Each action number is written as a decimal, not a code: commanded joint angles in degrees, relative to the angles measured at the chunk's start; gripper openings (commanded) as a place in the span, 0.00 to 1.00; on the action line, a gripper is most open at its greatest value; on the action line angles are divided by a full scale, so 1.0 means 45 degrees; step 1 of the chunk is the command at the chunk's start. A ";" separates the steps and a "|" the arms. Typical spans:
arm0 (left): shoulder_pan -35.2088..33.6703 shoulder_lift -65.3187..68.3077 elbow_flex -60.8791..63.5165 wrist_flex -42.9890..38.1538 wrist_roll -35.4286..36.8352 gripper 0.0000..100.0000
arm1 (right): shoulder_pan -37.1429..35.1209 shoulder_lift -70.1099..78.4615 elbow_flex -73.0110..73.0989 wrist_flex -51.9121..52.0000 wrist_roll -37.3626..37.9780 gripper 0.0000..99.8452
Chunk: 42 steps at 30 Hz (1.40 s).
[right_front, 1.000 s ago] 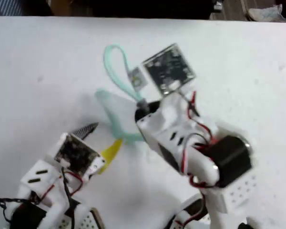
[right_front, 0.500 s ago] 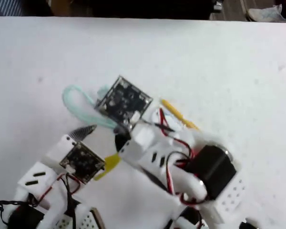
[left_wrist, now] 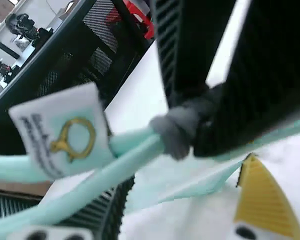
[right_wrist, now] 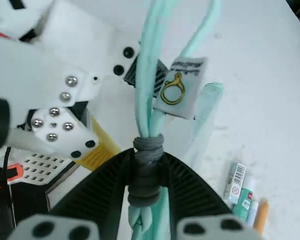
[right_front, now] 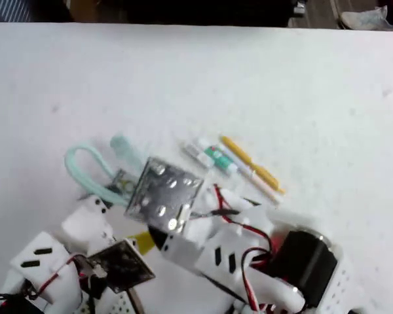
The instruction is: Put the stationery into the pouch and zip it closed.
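Half a second back the pouch point(right_front: 121, 147) lay farther right — my right pincer point(right_wrist: 146, 165), clamped on its cord knot point(right_wrist: 147, 150), dragged it left, baring the stationery point(right_front: 239, 163) on the desk point(right_front: 314, 85); left pincer point(right_wrist: 117, 110) gaped wide, nothing packed.

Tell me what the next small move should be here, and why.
I'd probably pin the pouch with the left arm. The right pincer is shut on the grey knot of the mint cord, and nothing visibly holds the pouch, so a pull may drag it rather than work the zip. The pens lie outside it on the table.
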<state>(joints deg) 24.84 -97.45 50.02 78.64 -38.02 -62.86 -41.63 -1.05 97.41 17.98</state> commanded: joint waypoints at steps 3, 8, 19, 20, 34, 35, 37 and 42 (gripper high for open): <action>0.0518 -0.0068 -0.0586 -0.0254 -0.0332 0.34 | -0.0381 0.0440 -0.0332 0.0264 0.1211 0.02; 0.0987 -0.0107 0.0039 -0.0527 -0.0313 0.34 | -0.0400 0.0479 -0.1133 0.0264 0.1465 0.02; 0.1690 -0.0127 0.1973 -0.1231 -0.0293 0.29 | 0.0068 0.0459 -0.1231 0.0225 0.2071 0.02; 0.1690 -0.0127 0.1993 -0.1231 -0.0293 0.25 | 0.0283 0.0459 -0.1231 0.0166 0.2071 0.02; 0.1612 -0.0127 0.2286 -0.3790 0.2149 0.05 | 0.2042 0.0459 -0.1231 -0.2960 0.0508 0.02; 0.1612 -0.0127 0.2305 -0.4122 0.3126 0.03 | 0.2042 0.0459 -0.1231 -0.3253 0.0449 0.02; 0.1416 -0.0127 0.2305 -0.4396 0.4962 0.03 | 0.2217 0.0459 -0.1231 -0.3663 0.0508 0.02; 0.0010 -0.0127 0.2735 -0.4669 0.7072 0.03 | 0.4132 0.0459 -0.1153 -0.3878 0.0391 0.02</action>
<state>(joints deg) 29.76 -97.19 61.19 61.14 -13.41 -48.62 -38.99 -5.01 81.05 20.26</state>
